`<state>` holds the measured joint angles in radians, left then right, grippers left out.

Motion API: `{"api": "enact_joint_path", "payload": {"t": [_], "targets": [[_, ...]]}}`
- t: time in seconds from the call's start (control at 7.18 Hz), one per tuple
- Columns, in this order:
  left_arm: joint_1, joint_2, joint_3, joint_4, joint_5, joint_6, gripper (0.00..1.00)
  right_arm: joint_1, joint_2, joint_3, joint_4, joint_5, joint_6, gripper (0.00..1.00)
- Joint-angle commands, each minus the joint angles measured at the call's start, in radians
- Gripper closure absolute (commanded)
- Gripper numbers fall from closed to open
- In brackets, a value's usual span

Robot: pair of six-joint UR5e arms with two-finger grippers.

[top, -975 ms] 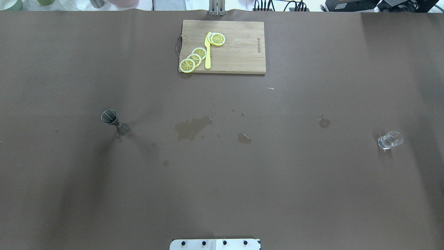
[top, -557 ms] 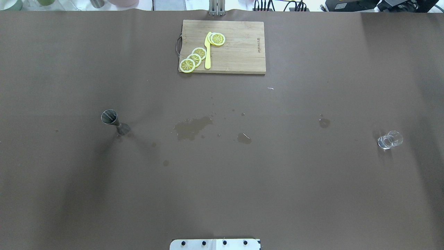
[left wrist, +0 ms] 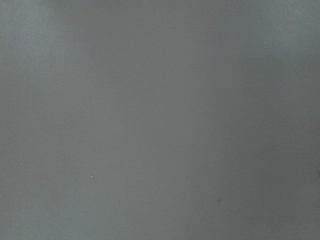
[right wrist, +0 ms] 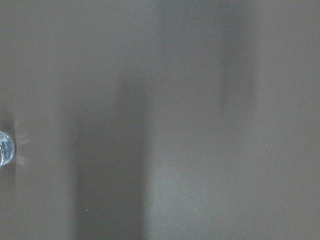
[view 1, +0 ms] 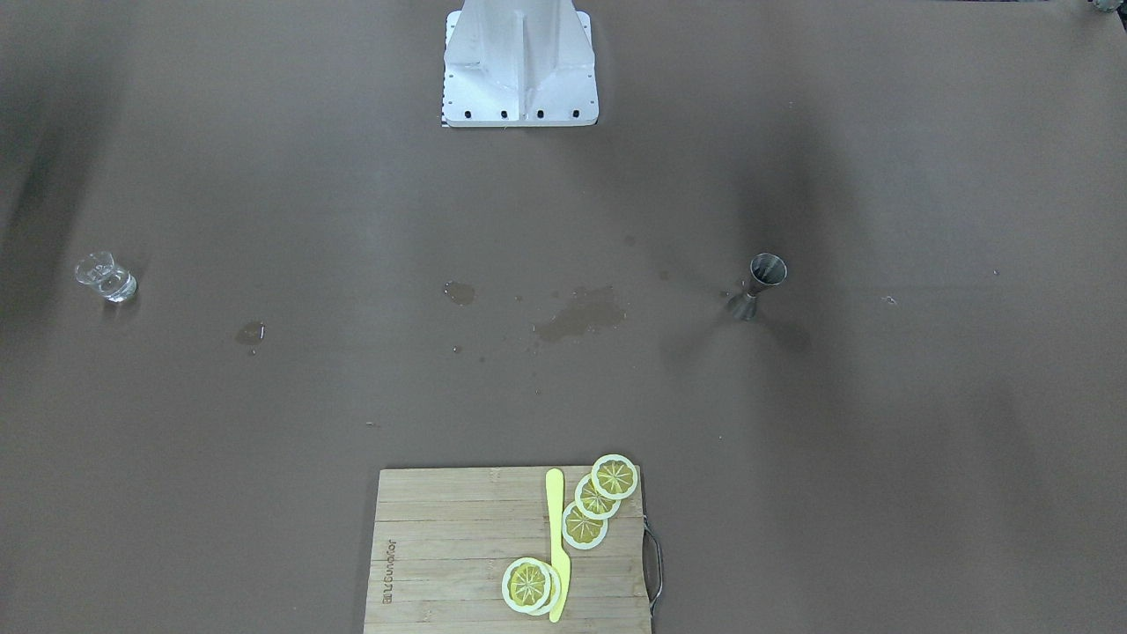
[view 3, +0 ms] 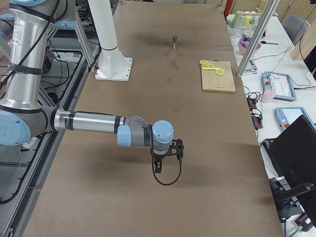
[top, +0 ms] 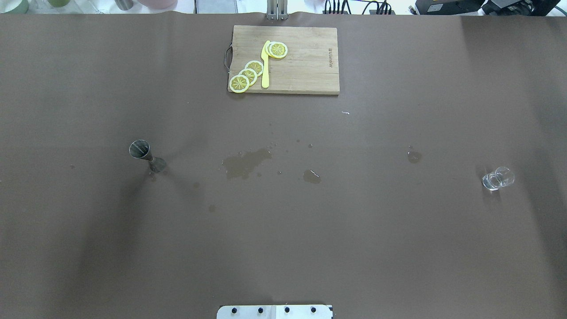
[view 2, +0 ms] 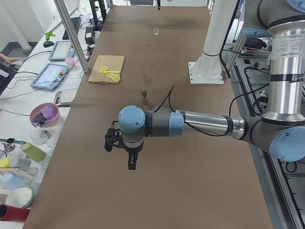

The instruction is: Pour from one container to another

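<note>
The small clear glass cup [top: 498,178] stands upright on the brown table, far on the right in the overhead view, and shows at the left edge of the right wrist view [right wrist: 4,148]. The steel hourglass jigger [top: 147,157] stands upright on the left side [view 1: 759,283]. Neither gripper appears in the overhead or front views. The left gripper [view 2: 131,162] hangs above the table's near end in the exterior left view, well short of the jigger [view 2: 145,96]. The right gripper [view 3: 157,168] hangs over the table in the exterior right view. I cannot tell if either is open or shut.
A wooden cutting board [top: 305,62] with lemon slices [top: 248,73] and a yellow knife [top: 265,66] lies at the far middle. Wet stains [top: 246,161] mark the table's centre. The robot's base plate [top: 274,311] sits at the near edge.
</note>
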<state>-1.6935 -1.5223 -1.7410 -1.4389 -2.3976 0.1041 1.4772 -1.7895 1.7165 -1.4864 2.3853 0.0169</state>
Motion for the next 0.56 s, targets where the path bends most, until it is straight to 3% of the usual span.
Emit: {"api": "enact_joint_path", "payload": {"t": [0.0, 0.42], "targets": [[0.0, 0.008, 0.001, 0.003, -0.006, 0.0, 0.02, 0.0, -0.001, 0.0, 0.0, -0.002, 0.0, 0.0], [-0.002, 0.025, 0.023, 0.002, -0.008, 0.009, 0.02, 0.0, -0.001, 0.0, 0.0, -0.002, 0.0, 0.0]]}}
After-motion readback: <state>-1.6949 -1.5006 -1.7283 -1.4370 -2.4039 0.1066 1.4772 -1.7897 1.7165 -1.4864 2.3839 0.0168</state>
